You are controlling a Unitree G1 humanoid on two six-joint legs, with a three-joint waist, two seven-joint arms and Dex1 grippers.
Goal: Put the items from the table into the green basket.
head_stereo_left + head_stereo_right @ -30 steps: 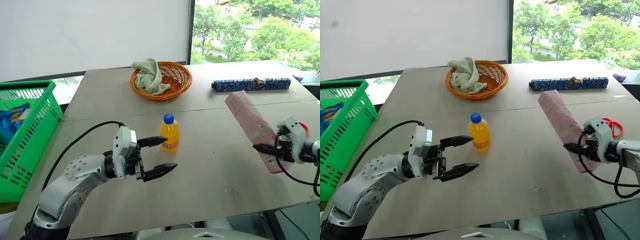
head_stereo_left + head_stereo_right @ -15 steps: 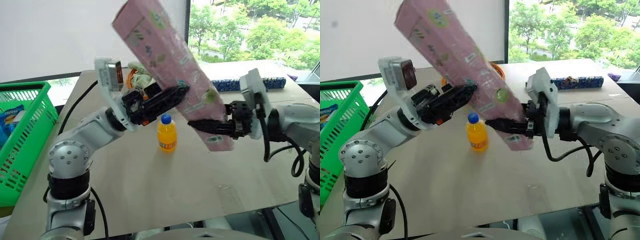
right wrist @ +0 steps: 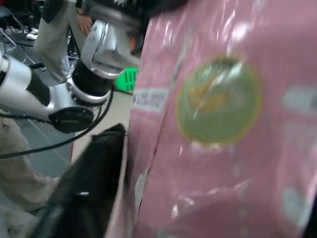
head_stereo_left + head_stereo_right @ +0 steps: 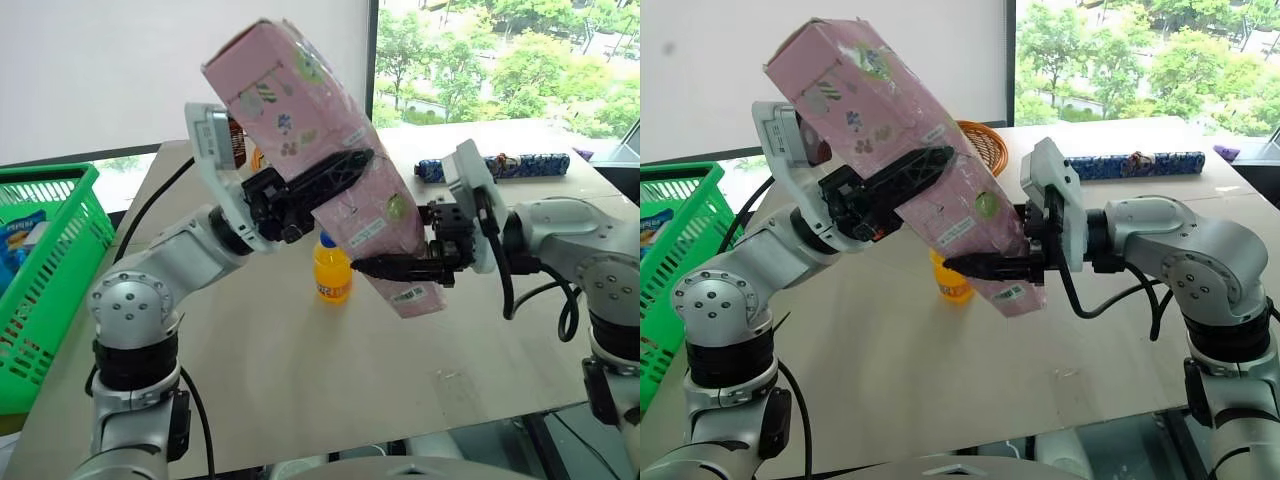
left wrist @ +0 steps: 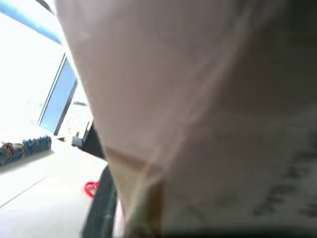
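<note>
The long pink package (image 4: 325, 165) hangs tilted in the air above the table (image 4: 300, 360), its upper end high toward the robot's left and its lower end down near the right claw (image 4: 385, 272). The left claw (image 4: 335, 170) is clamped on the package at its middle. The right claw's jaws stand apart at the lower end, one black finger (image 3: 84, 193) lying along the wrapper, so the left arm alone seems to carry the load.

The risk here is a one-point grip on a long, glossy wrapped box: the film could let it slip or swing down under its own weight. If it drops, it would likely strike the small orange bottle (image 4: 332, 268) standing just below it and knock it over. The right finger, close against the wrapper, could also snag the film as that arm pulls away. The green basket (image 4: 45, 270) stands well apart at the robot's left, so a long carry remains.

The package bears small stickers and a white label, but no writing is readable. A blue bag (image 4: 18, 245) in the basket carries lettering too small to make out.
</note>
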